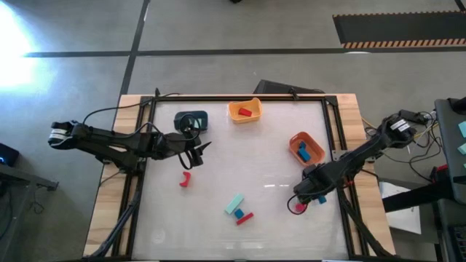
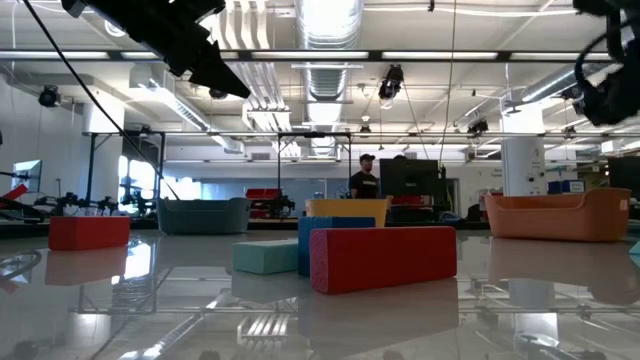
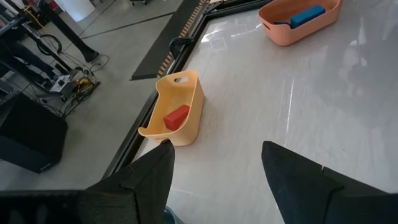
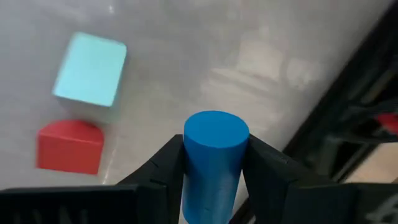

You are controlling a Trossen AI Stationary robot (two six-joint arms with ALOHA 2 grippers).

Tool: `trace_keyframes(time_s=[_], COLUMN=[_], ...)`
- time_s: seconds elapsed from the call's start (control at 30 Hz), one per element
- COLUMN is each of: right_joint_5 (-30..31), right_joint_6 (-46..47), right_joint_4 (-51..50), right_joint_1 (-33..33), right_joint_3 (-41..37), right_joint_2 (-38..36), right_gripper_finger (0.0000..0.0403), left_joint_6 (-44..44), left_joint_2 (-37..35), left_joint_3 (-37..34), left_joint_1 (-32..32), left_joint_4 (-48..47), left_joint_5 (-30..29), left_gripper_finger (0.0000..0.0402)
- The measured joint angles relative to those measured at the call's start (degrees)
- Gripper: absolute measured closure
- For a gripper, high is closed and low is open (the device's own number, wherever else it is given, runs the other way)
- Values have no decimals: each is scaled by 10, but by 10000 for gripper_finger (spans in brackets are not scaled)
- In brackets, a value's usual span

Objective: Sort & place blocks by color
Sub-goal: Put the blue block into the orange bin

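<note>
The right end effector (image 4: pixel 214 180) holds a blue cylinder (image 4: pixel 214 155) near the counter's right edge. Judged best: lift straight up, carry it to the orange bin (image 1: pixel 306 148) holding a blue block (image 1: pixel 303 151), and release low. The left end effector (image 3: pixel 214 168) hangs partly open near the far-left corner.
</note>
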Motion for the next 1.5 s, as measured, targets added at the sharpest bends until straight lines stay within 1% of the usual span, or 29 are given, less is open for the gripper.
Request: trace_keyframes(time_s=[0.07,0.13,0.27,0.4,0.5,0.57,0.73,0.9,1.03,1.23,1.37,1.5], right_joint_5=[33,83,218,342,410,439,446,439,436,392,394,395], right_joint_6=[6,9,-2,-52,-105,-138,-234,-318,-370,-414,-417,-418], right_joint_4=[-24,-34,-30,-29,-26,-26,-29,-49,-51,-54,-57,-57], right_joint_1=[-2,-6,-20,-42,-70,-92,-170,-252,-299,-334,-336,-336], right_joint_3=[16,33,63,84,92,93,88,85,85,85,83,83], right_joint_2=[-19,-37,-63,-79,-82,-82,-70,-46,-21,27,61,86], right_gripper_finger=[284,283,282,282,282,282,282,282,281,280,276,252], left_joint_6=[0,0,0,-1,-1,-1,-1,-1,0,-1,-1,-2], left_joint_2=[0,0,0,0,0,0,0,0,0,0,0,0], left_joint_3=[0,0,0,0,0,0,0,0,0,0,0,0], left_joint_1=[0,0,0,0,0,0,0,0,0,0,0,0], left_joint_4=[0,0,0,0,0,0,0,0,0,0,0,0], left_joint_5=[0,0,0,0,0,0,0,0,0,0,0,0], left_gripper_finger=[175,175,175,175,175,175,175,175,175,175,175,175])
